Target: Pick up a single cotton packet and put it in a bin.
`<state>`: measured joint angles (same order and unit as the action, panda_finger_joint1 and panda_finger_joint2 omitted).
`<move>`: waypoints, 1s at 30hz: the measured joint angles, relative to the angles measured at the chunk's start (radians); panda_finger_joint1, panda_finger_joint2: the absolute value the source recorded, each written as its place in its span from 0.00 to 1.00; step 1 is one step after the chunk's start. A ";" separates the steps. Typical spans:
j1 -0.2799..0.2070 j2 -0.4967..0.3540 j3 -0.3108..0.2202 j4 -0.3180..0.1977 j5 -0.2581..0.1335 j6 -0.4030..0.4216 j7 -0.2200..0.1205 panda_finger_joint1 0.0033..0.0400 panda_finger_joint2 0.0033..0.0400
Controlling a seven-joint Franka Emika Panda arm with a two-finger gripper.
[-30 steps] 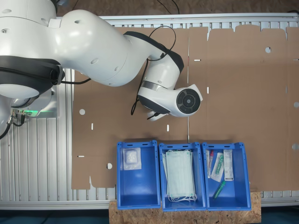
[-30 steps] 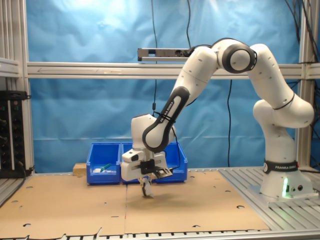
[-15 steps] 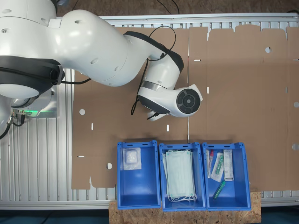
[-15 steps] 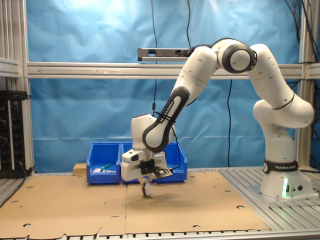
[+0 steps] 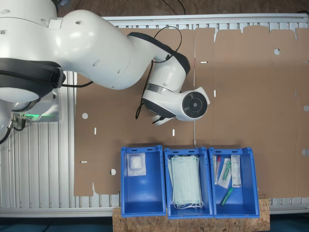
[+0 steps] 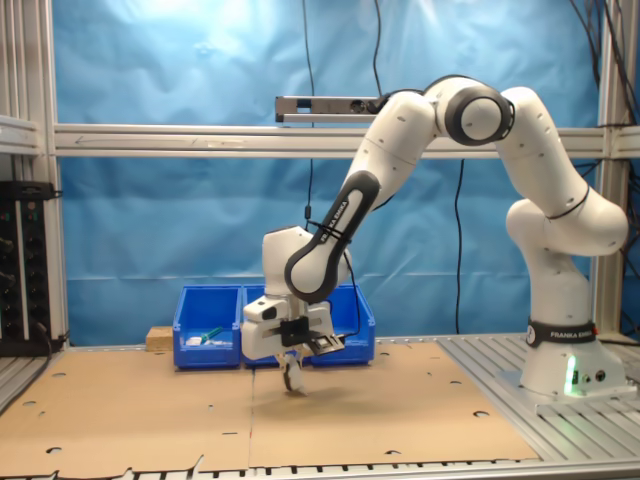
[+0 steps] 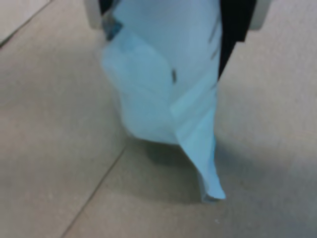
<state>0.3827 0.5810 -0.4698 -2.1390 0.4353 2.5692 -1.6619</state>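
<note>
My gripper is shut on a cotton packet, a pale translucent pouch with dark print that hangs crumpled from the jaws just above the cardboard. In the second exterior view the gripper points down near the middle of the table, the cotton packet dangling under it, a short way in front of the blue bins. From above, the arm's hand covers the gripper. Another cotton packet lies in the bin at the first exterior view's left.
Three blue bins stand side by side at the table edge. The middle bin holds pale-green face masks; the third bin holds assorted small packets. Brown cardboard covers the table. The arm's base stands at the second exterior view's right.
</note>
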 joint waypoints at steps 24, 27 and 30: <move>0.000 -0.318 -0.002 -0.191 -0.005 -0.004 0.000 0.08 0.08; 0.001 -0.368 -0.010 -0.220 -0.026 -0.026 0.000 0.08 0.08; 0.001 -0.400 -0.020 -0.232 -0.055 -0.052 0.000 0.08 0.08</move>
<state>0.3834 0.1811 -0.4901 -2.3706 0.3798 2.5173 -1.6619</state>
